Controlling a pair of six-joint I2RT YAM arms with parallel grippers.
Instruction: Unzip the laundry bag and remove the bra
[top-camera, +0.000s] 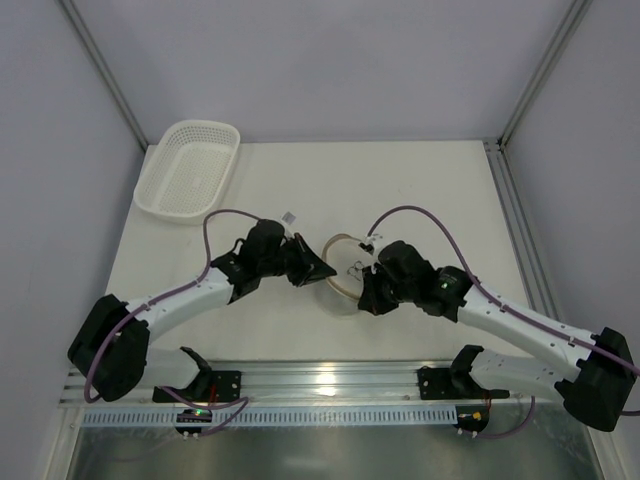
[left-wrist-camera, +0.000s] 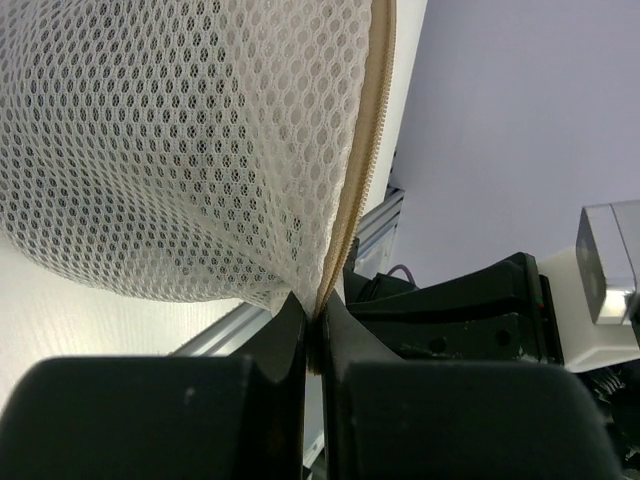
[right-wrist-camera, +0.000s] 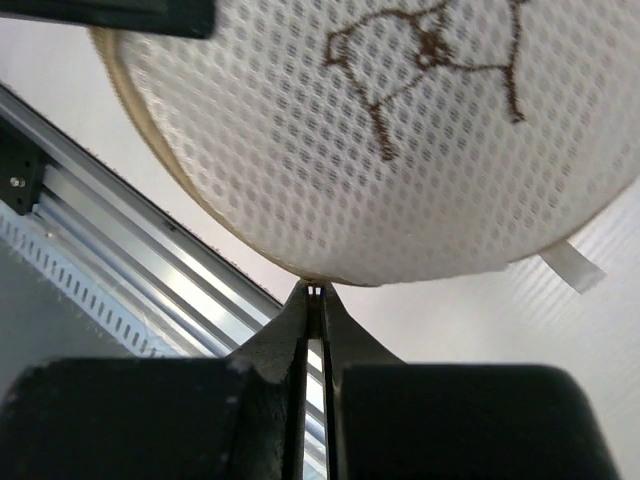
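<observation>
Along the near edge of the white table (top-camera: 420, 190) runs an aluminium rail (top-camera: 330, 378), with both arm bases well in from its ends. From there the arms reach inward and meet at mid-table, where we see the laundry bag (top-camera: 343, 277) held between them, the rail just nearer than it.

We find the left gripper (top-camera: 322, 270) on the bag's left side. Its wrist view shows the jaws (left-wrist-camera: 312, 312) pressed together on the bag's edge, right where the white mesh (left-wrist-camera: 180, 150) meets the tan zipper rim (left-wrist-camera: 362, 170).

We find the right gripper (top-camera: 363, 293) on the bag's near right side. Its jaws (right-wrist-camera: 315, 296) are also closed, pinching something small at the bottom of the rim; we cannot tell whether that is the zipper pull. Above them the mesh carries brown embroidery (right-wrist-camera: 430, 50), and a white label (right-wrist-camera: 572, 266) sticks out to the right.

Farther off, at the far left corner, sits a white perforated basket (top-camera: 188, 168), well apart from the bag. Pale walls close the scene behind it.
</observation>
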